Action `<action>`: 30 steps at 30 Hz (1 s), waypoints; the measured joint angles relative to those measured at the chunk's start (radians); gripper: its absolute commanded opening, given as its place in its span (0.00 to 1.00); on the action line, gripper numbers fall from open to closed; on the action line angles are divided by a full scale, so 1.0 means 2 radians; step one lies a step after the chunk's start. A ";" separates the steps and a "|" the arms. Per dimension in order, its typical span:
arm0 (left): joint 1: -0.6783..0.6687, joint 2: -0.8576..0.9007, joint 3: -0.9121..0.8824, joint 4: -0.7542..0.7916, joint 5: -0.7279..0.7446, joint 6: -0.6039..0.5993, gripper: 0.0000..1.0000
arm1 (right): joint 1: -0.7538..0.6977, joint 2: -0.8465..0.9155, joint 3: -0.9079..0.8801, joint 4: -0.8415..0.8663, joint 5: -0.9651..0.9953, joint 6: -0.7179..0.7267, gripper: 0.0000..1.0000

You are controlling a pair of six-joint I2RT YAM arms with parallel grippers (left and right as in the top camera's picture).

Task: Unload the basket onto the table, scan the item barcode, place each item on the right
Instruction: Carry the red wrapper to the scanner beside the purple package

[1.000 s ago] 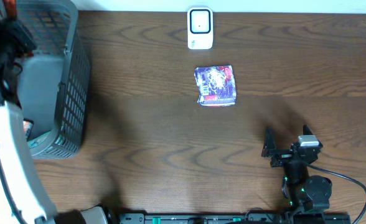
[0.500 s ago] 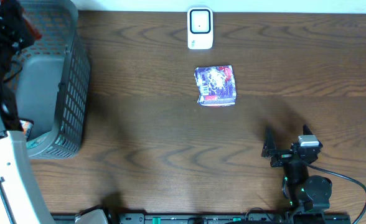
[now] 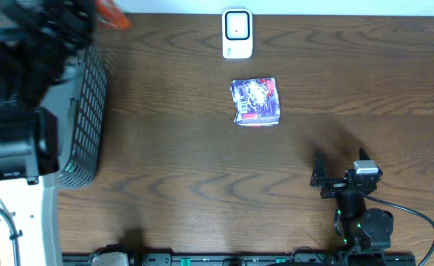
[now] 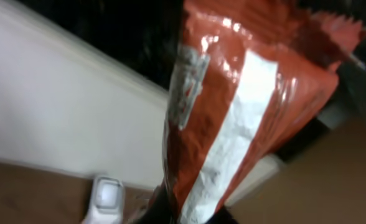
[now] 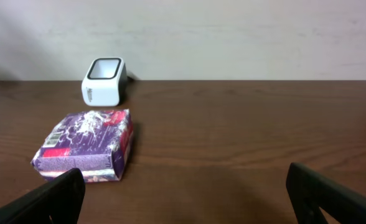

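The orange packet [image 4: 233,112] is crinkled glossy film, with highlights along its creases. The counter [image 3: 165,148] shows dark wood grain with a smooth, low-sheen finish, and the scanner [image 3: 237,33] is smooth white plastic. The purple pack [image 3: 256,101] has a shiny printed wrapper; the basket [image 3: 84,103] is grey plastic mesh.

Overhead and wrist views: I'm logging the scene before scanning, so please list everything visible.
basket: one, grey mesh, left end of the table
orange packet: one, orange-red with a white stripe, held in the air near the basket's far corner
scanner: one, white, far edge, centre
purple packet: one, purple, lying flat just in front of the scanner
table: one, dark brown wood
left gripper: one, shut on the orange packet
right gripper: one, black, open and empty, near edge, right
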 measured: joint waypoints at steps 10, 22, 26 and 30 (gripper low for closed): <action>-0.143 0.110 -0.001 -0.158 -0.044 0.004 0.07 | 0.000 0.000 0.000 0.000 0.000 0.000 0.99; -0.264 0.302 -0.001 -0.171 -0.176 0.038 0.07 | 0.000 0.000 0.000 0.000 0.000 0.000 0.99; -0.275 0.351 -0.001 -0.164 -0.207 0.039 0.08 | 0.000 0.000 0.000 0.000 0.000 0.000 0.99; -0.277 0.386 -0.001 -0.158 -0.220 0.040 0.17 | 0.000 0.000 0.000 0.000 0.000 0.000 0.99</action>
